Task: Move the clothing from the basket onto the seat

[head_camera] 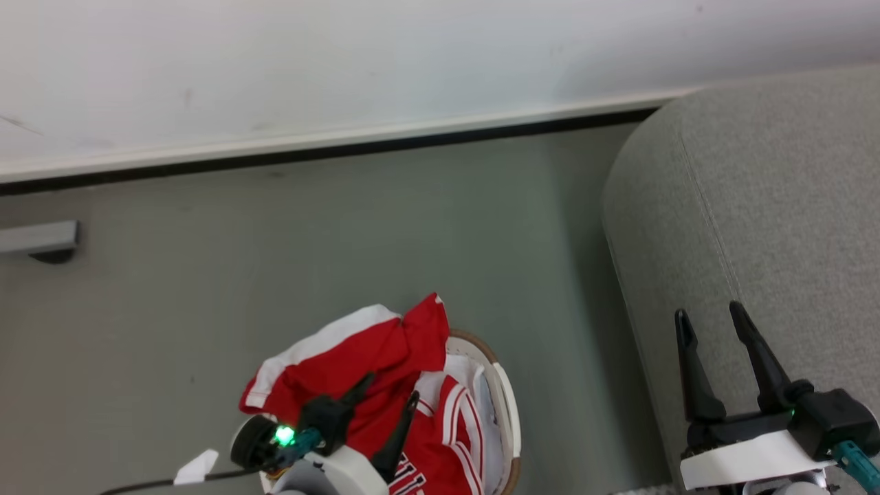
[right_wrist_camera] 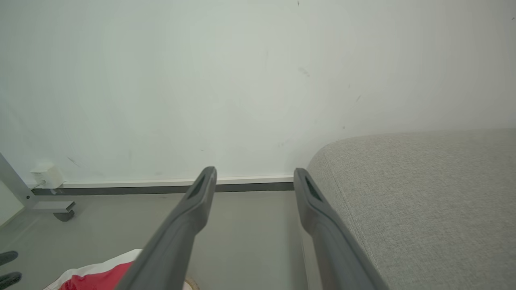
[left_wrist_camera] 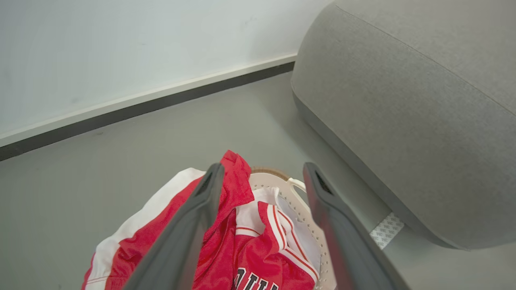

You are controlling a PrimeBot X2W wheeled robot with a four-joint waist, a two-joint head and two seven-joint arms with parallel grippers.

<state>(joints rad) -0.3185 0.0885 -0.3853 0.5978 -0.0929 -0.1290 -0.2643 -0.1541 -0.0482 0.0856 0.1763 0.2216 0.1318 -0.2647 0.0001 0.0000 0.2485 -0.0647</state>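
**A home-style corner in a plain test room**

You are looking at an indoor room, half home and half test space. At the right of the head view a grey sofa (head_camera: 756, 206) stands on a smooth grey floor (head_camera: 344, 227), with a laundry basket (head_camera: 505, 405) of red clothing (head_camera: 364, 357) at bottom centre. A plain white wall (head_camera: 344, 55) with a skirting board (head_camera: 344, 141) runs across the top. A metal frame foot (head_camera: 38, 237) sits at the left edge.

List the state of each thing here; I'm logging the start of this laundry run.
clothing: heaped in the basket, one piece draped over the rim.
basket: upright on the floor, full.
seat: no clothing on the visible part.
left hand: open, over the clothing.
right hand: open, holding nothing.
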